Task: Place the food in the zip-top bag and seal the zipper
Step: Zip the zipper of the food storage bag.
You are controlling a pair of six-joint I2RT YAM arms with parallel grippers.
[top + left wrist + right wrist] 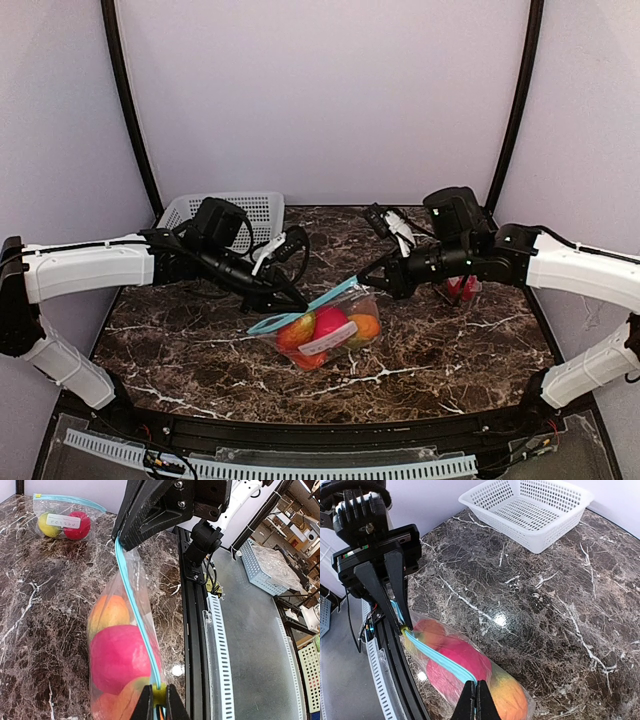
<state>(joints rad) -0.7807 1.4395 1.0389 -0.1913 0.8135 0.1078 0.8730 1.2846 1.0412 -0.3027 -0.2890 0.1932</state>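
Note:
The zip-top bag (325, 335) lies mid-table with the food inside: a pink fruit (117, 657), an orange one (110, 612) and a red-green one (297, 332). Its blue zipper (135, 605) is stretched between both grippers. My left gripper (159, 686) is shut on the yellow-green slider at one end of the zipper. In the top view the left gripper (293, 302) sits at the bag's left side. My right gripper (475, 682) is shut on the blue zipper strip above the orange fruit (512, 697); from above the right gripper (368, 275) is at the bag's far right corner.
A white mesh basket (530, 507) stands at the back left of the marble table. A second zip-top bag (62, 522) holding a yellow and a red fruit lies at the right, partly behind my right arm. The black table rail (192, 645) runs close to the near side.

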